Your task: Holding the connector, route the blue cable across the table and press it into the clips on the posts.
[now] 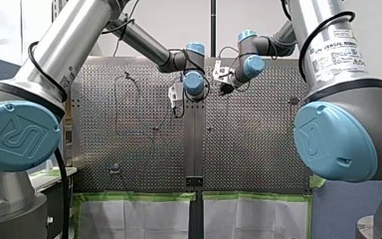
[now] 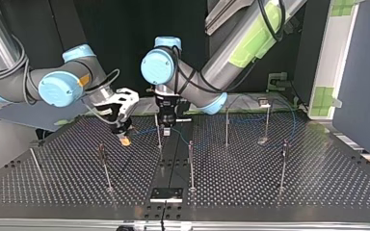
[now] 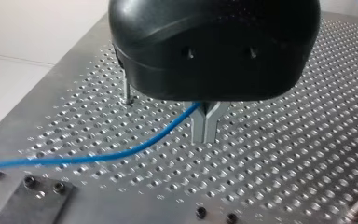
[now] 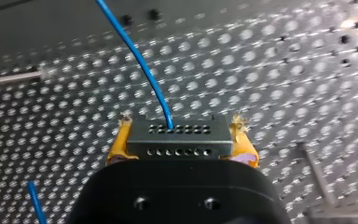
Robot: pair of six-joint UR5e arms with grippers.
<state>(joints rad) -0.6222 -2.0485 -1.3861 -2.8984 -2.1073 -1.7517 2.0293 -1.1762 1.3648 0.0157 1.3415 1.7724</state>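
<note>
My right hand (image 4: 181,131) holds the dark rectangular connector (image 4: 177,142) with 2 rows of small holes. The connector is clamped side to side between the hand's yellow pads (image 4: 116,150), and its holed face points away from the wrist. The thin blue cable (image 4: 140,56) comes out of the connector's upper row of holes. It runs ahead of the hand over the perforated metal worktop (image 4: 284,70). A second short piece of blue shows low beside the hand.

My left hand (image 3: 205,126) is black, with metal fingers (image 3: 198,129) drawn narrow, almost touching. The cable meets these fingers near their roots and looks pinched there. From them it sweeps off to one side in a shallow curve, low over the worktop. A thin metal post (image 3: 127,93) stands just behind the hand.

In the top view the 2 hands hang near each other over the worktop's middle. The cable spans the short gap between them. The left hand is just beside a post, and more thin posts stand nearer the camera and further back. Beyond the hands the cable runs on towards the view's far right.
</note>
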